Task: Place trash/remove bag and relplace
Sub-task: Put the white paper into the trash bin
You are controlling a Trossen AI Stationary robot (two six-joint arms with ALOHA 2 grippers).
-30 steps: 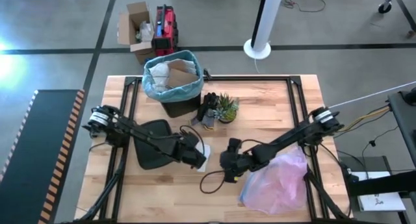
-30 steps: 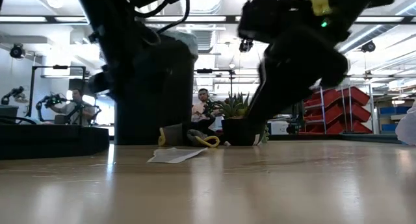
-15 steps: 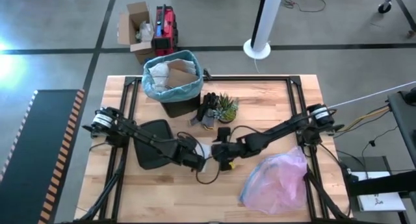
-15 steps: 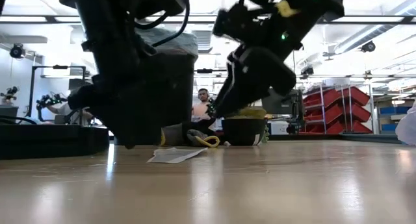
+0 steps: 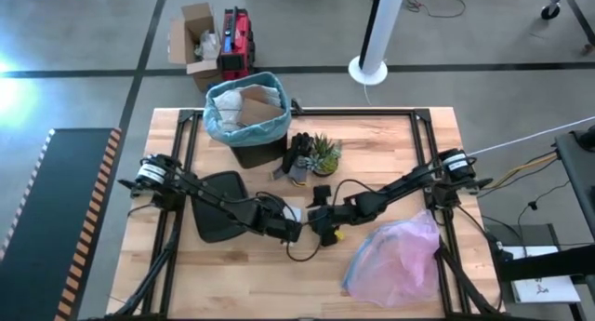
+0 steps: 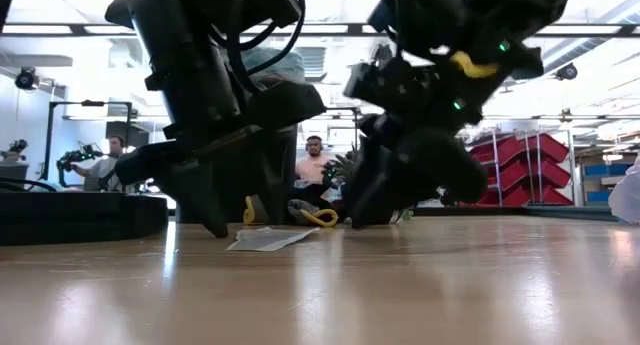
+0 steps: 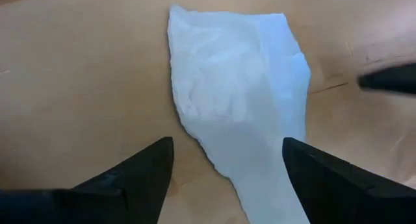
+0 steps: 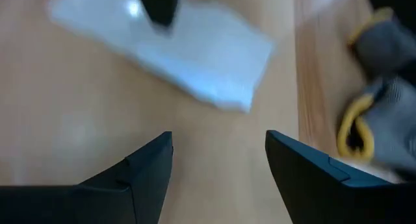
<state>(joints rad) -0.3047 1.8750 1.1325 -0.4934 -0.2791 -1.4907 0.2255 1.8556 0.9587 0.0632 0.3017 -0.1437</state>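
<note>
A white paper sheet [image 7: 240,113] is seen lying flat on the table [image 5: 400,144], directly ahead of the left gripper [image 7: 227,165] and reaching in between its widely spread fingers, its long axis running roughly along the gripper's line of reach. The left gripper is judged the nearer. The right gripper [image 8: 220,160], fingers also spread, is held low just beside the sheet, facing it from the opposite side.
</note>
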